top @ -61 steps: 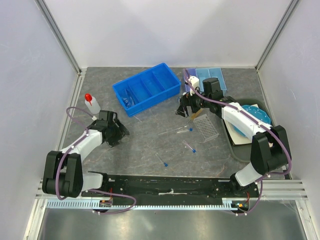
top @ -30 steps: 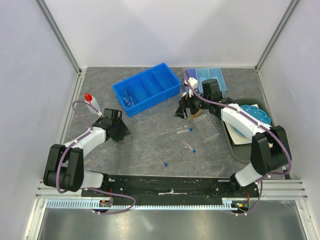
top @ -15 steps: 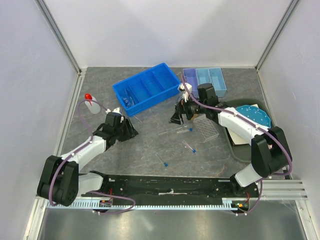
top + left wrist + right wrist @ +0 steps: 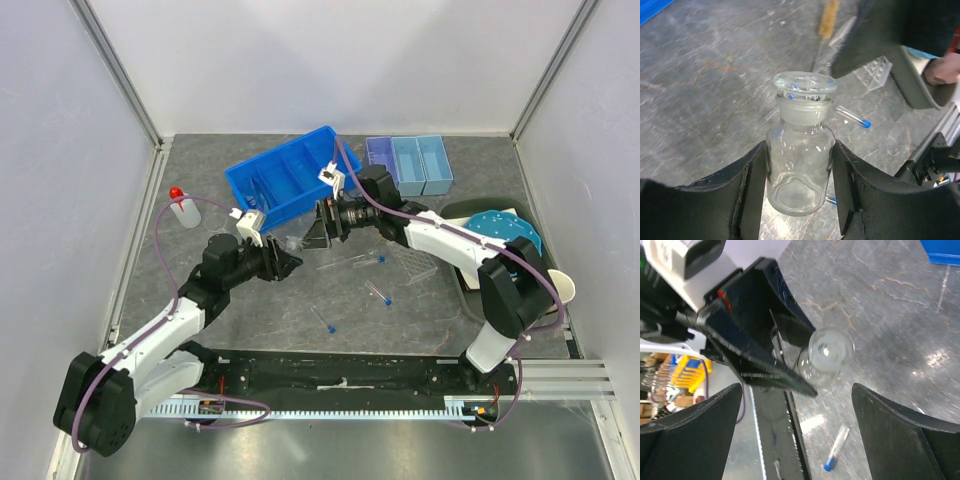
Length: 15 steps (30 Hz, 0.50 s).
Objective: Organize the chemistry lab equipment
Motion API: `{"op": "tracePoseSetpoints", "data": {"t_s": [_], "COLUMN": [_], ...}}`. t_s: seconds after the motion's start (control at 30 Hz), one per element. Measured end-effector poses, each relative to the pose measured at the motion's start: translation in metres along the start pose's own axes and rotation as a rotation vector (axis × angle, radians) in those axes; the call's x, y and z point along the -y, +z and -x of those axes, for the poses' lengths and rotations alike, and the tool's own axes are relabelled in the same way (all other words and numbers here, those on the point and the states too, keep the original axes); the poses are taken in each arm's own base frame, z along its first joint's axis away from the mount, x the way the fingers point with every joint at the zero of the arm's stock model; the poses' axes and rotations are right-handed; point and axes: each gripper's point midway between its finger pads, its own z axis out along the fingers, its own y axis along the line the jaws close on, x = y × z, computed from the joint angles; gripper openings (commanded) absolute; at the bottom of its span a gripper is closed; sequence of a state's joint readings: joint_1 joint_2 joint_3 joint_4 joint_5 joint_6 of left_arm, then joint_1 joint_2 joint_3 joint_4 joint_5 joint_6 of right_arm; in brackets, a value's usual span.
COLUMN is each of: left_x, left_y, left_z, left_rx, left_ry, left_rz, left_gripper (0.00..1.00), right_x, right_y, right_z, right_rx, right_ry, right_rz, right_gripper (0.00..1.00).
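A clear glass bottle (image 4: 800,150) with a round glass stopper is held off the table between the fingers (image 4: 752,190) of my left gripper (image 4: 799,187), which is shut on its body. From above, the left gripper (image 4: 283,262) is at the table's middle, just in front of the blue bin (image 4: 290,180). My right gripper (image 4: 320,232) faces it from the right and is wide open and empty. In the right wrist view the bottle (image 4: 827,356) shows stopper-first, beyond the right gripper (image 4: 797,425). The red-capped squeeze bottle (image 4: 180,208) stands at the far left.
Blue-capped test tubes (image 4: 378,293) (image 4: 322,320) (image 4: 365,260) lie loose right of centre, beside the clear tube rack (image 4: 415,252). A tan stick (image 4: 829,19) lies beyond the bottle. A lilac and blue tray (image 4: 410,162) sits at the back. A teal plate (image 4: 505,228) and a cup (image 4: 560,285) are at the right.
My left gripper has swung from the squeeze bottle at the left to the table's middle. My right gripper has moved left from the tube rack and now faces the left one.
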State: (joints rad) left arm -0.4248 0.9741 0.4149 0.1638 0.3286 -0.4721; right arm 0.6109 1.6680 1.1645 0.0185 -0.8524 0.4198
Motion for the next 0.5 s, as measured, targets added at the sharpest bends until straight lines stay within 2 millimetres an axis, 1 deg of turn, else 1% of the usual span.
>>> {"op": "tracePoseSetpoints", "data": {"t_s": [0.07, 0.13, 0.27, 0.33, 0.43, 0.5], "left_x": [0.014, 0.025, 0.038, 0.043, 0.048, 0.051], "left_y": [-0.002, -0.005, -0.008, -0.009, -0.01, -0.011], "left_z": [0.005, 0.007, 0.008, 0.007, 0.006, 0.007], "left_rx": [0.022, 0.036, 0.044, 0.041, 0.04, 0.045], "left_ry": [0.035, 0.062, 0.092, 0.101, 0.112, 0.119], "left_rz": [-0.06, -0.109, -0.167, -0.187, -0.209, -0.221], "left_gripper": [0.09, 0.09, 0.09, 0.09, 0.09, 0.09], "right_x": [-0.006, -0.008, -0.01, -0.01, -0.012, -0.013], "right_y": [0.007, 0.01, 0.013, 0.015, 0.021, 0.024], "right_z": [0.005, 0.011, 0.019, 0.019, 0.01, 0.003], "right_rx": [0.002, 0.008, 0.023, 0.024, 0.003, -0.017], "right_ry": [0.036, 0.065, 0.092, 0.095, 0.108, 0.121], "right_rz": [0.014, 0.017, 0.007, -0.007, -0.029, -0.042], "right_gripper": [0.98, 0.98, 0.98, 0.98, 0.98, 0.95]}}
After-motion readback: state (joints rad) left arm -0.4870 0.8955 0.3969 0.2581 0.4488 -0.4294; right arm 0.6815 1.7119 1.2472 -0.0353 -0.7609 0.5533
